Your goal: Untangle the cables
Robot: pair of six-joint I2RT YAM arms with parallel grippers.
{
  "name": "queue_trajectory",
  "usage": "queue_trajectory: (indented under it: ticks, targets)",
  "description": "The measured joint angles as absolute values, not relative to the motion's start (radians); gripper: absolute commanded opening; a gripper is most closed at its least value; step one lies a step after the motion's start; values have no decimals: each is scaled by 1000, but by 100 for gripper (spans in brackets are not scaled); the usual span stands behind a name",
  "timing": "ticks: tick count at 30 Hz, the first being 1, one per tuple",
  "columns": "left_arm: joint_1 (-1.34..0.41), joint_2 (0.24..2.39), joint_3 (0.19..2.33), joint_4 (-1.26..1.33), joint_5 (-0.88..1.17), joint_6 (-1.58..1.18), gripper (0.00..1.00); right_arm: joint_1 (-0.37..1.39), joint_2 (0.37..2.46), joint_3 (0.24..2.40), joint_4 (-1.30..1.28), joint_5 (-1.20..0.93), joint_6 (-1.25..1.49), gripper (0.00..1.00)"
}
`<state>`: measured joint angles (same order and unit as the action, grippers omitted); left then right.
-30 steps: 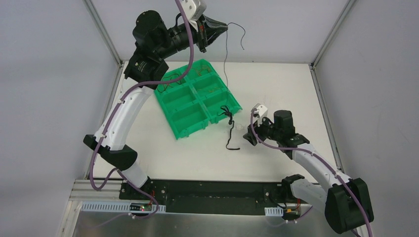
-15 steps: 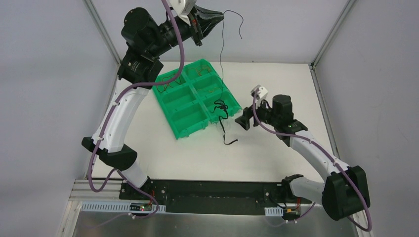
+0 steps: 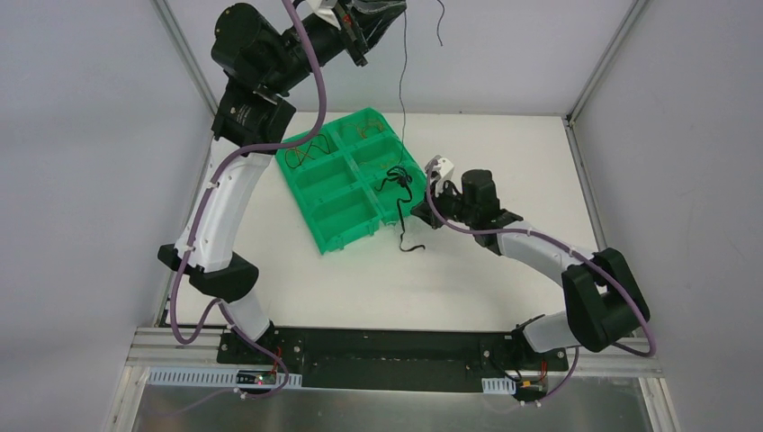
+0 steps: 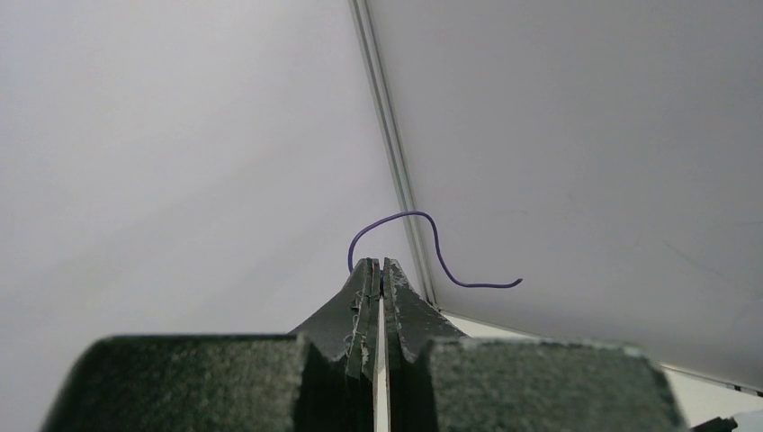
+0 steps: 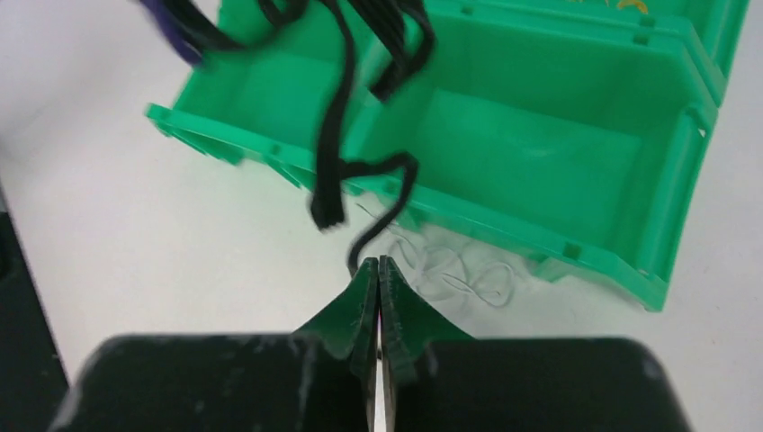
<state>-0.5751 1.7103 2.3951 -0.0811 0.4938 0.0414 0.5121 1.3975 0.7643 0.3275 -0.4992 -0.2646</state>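
My left gripper [image 3: 389, 9] is raised high at the back, shut on a thin dark purple wire [image 4: 423, 216]. That wire [image 3: 402, 90] drops straight down to a black tangle of cables [image 3: 396, 182] hanging over the near right corner of the green tray [image 3: 335, 205]. A black tail [image 3: 407, 241] dangles below the tangle to the table. My right gripper [image 3: 419, 214] is right beside the tangle. In the right wrist view its jaws [image 5: 379, 261] are pressed together beside a black cable [image 5: 335, 135]. A thin white wire [image 5: 463, 277] lies on the table by the tray wall [image 5: 576, 245].
The tray's back compartments hold a black wire [image 3: 306, 153], an orange wire [image 3: 364, 130] and a yellowish wire [image 3: 382, 165]. Enclosure walls and frame posts [image 3: 589, 72] ring the white table. The arm bases sit on the black rail [image 3: 378, 346] at the near edge.
My left gripper rose. My right arm swung left to the tangle and its jaws closed beside the black cable.
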Motion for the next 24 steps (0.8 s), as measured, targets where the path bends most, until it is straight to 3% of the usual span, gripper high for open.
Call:
queue_trajectory:
  ticks: [5, 6, 8, 9, 17, 24]
  targets:
    - [-575, 1716, 2436, -72, 439, 60, 0, 488, 1438, 749, 327, -462, -292, 0]
    - [-575, 1716, 2441, -62, 421, 66, 0, 477, 1437, 748, 326, -461, -300, 12]
    - [-575, 1716, 2450, -48, 396, 75, 0, 453, 1433, 747, 310, -464, -311, 76]
    - [-575, 1715, 2450, -41, 391, 78, 0, 442, 1430, 747, 294, -472, -313, 97]
    - [-575, 1713, 2431, -25, 391, 91, 0, 463, 1378, 768, 346, -509, -265, 99]
    - [-576, 1713, 2430, -17, 391, 91, 0, 558, 1481, 885, 508, -482, -192, 98]
